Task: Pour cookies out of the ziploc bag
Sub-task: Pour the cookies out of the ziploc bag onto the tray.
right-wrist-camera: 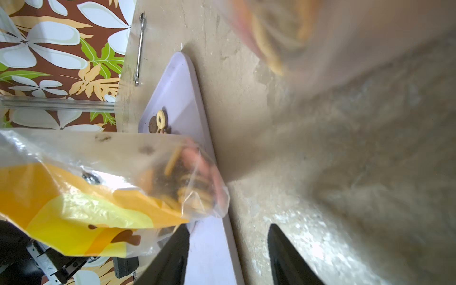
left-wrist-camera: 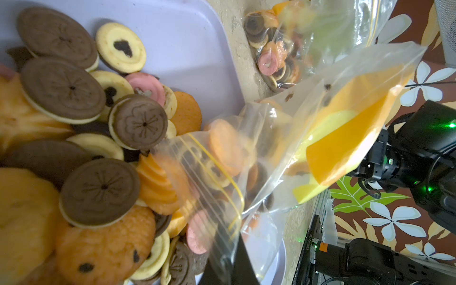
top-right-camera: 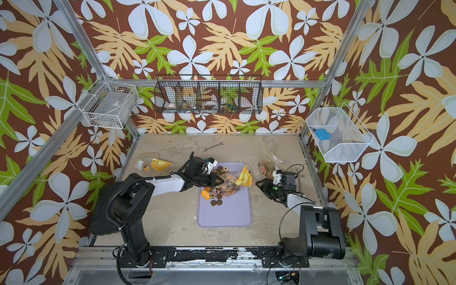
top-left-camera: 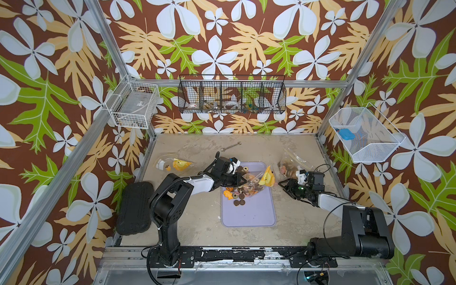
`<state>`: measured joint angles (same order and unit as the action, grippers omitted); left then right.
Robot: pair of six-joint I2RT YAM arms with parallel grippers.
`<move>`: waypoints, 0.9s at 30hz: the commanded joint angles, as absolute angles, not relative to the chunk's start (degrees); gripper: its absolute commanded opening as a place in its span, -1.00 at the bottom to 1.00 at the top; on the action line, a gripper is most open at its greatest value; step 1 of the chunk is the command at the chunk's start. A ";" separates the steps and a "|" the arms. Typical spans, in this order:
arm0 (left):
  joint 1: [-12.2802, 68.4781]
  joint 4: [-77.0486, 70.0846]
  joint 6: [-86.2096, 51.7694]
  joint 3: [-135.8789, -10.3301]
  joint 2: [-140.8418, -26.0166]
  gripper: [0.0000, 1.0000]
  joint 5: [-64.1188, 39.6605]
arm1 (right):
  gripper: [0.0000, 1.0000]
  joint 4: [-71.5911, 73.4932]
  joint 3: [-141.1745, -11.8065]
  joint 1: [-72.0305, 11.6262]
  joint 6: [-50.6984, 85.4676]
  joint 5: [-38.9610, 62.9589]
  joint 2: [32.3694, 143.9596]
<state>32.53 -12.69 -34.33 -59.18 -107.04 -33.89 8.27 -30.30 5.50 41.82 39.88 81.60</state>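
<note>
The clear ziploc bag (top-left-camera: 260, 179) (top-right-camera: 238, 181) with a yellow and orange print lies tilted over the far end of the lavender tray (top-left-camera: 249, 212) (top-right-camera: 224, 214). My left gripper (top-left-camera: 240, 179) (top-right-camera: 216, 179) (left-wrist-camera: 234, 246) is shut on the bag's plastic (left-wrist-camera: 333, 138) beside the zip strip. Brown, tan, pink and orange cookies (top-left-camera: 240, 192) (top-right-camera: 217, 195) (left-wrist-camera: 98, 138) are heaped on the tray at the bag's mouth, and some remain inside. My right gripper (top-left-camera: 282, 185) (top-right-camera: 259, 184) (right-wrist-camera: 228, 237) is open by the tray's right edge, next to the bag's (right-wrist-camera: 86, 197) bottom corner, holding nothing.
A second bag of cookies (top-left-camera: 287, 165) (left-wrist-camera: 278, 49) lies on the table right of the tray, close to my right wrist. A third printed bag (top-left-camera: 172, 164) lies at the left. A wrench (top-left-camera: 230, 146) (right-wrist-camera: 140, 49) rests behind the tray. A black pad (top-left-camera: 134, 207) sits at the left edge.
</note>
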 commanded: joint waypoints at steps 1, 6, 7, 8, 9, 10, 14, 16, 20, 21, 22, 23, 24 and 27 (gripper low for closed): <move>32.45 -13.54 -33.69 -59.10 -106.37 -1.00 -34.67 | -0.14 12.70 -31.58 5.52 42.77 42.37 83.45; 32.43 -13.37 -33.64 -59.09 -106.04 -1.00 -34.59 | -0.31 12.49 -33.04 5.54 43.57 44.34 86.96; 32.43 -13.41 -33.73 -59.20 -106.00 -1.00 -34.58 | -0.34 12.14 -33.12 5.53 43.31 44.22 87.38; 32.43 -13.44 -33.69 -59.11 -105.95 -1.00 -34.63 | -0.37 11.91 -33.16 5.46 43.15 44.20 87.68; 32.43 -13.45 -33.71 -59.07 -106.00 -1.00 -34.61 | -0.41 12.01 -33.05 5.51 42.92 44.40 88.08; 32.43 -13.52 -33.75 -59.10 -106.00 -1.00 -34.57 | -0.47 12.20 -33.01 5.47 42.93 44.55 88.46; 32.45 -13.54 -33.77 -59.20 -105.99 -1.00 -34.58 | -0.66 12.36 -32.88 5.48 42.97 44.91 88.88; 32.43 -13.54 -33.78 -59.17 -106.00 -1.00 -34.63 | -0.76 12.15 -33.01 5.52 42.90 44.77 88.47; 32.43 -13.60 -33.89 -59.24 -106.08 -1.00 -34.56 | -1.00 10.15 -34.13 5.49 41.50 43.99 87.73; 32.48 -13.72 -33.84 -59.25 -106.08 -1.00 -34.62 | -1.00 9.61 -34.39 5.45 41.11 43.70 87.48; 32.43 -13.73 -33.84 -59.20 -106.06 -1.00 -34.63 | -1.00 9.10 -34.66 5.50 40.75 43.50 87.28; 32.43 -13.72 -33.85 -59.19 -106.00 -1.00 -34.59 | -1.00 8.68 -34.84 5.53 40.29 43.42 86.90; 32.44 -13.76 -33.84 -59.15 -105.92 -1.00 -34.61 | -1.00 8.50 -35.03 5.52 40.13 43.78 86.48; 32.43 -13.80 -34.01 -59.16 -105.73 -1.00 -34.60 | -1.00 7.67 -35.13 5.52 39.88 44.96 83.64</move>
<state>32.53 -12.69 -34.35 -59.18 -106.50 -33.89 8.82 -34.74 5.50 41.23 44.12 85.47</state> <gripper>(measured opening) 0.052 0.068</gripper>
